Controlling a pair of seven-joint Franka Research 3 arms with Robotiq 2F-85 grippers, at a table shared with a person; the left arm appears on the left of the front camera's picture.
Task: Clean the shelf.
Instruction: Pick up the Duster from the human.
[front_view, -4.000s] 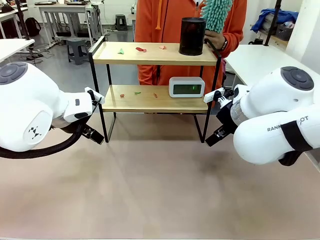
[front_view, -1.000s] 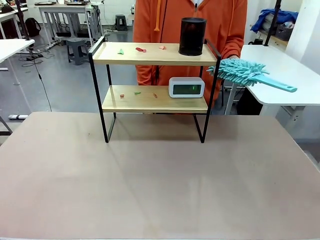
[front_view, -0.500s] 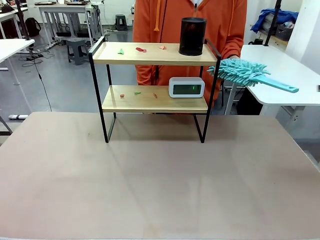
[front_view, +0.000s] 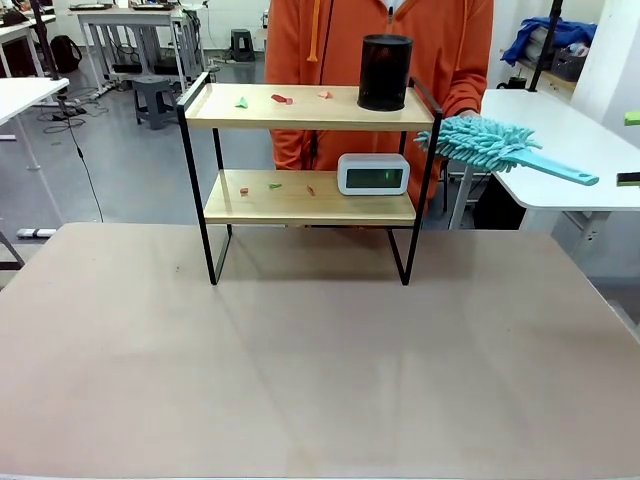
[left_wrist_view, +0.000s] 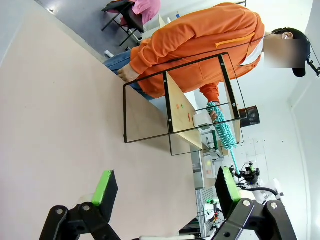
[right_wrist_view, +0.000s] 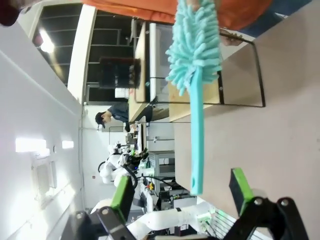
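- At the left, over the tan table (left_wrist_view: 50, 125), the left gripper (left_wrist_view: 165, 182) hangs with its green pads wide apart and empty.
- Mid-table, toward the far edge, stands the shelf (front_view: 300, 107); small red and green scraps (front_view: 282, 99) lie on both boards.
- A black cylinder (front_view: 385, 72) sits at the right end of the top board, with a white clock (front_view: 373, 174) on the lower board beneath it.
- Just right of the shelf, the person (front_view: 300, 40) in orange holds a teal duster (front_view: 480, 142) out, handle pointing right.
- At the right, the right gripper (right_wrist_view: 180, 177) is spread wide, the duster's handle tip just ahead of its pads, not clamped.
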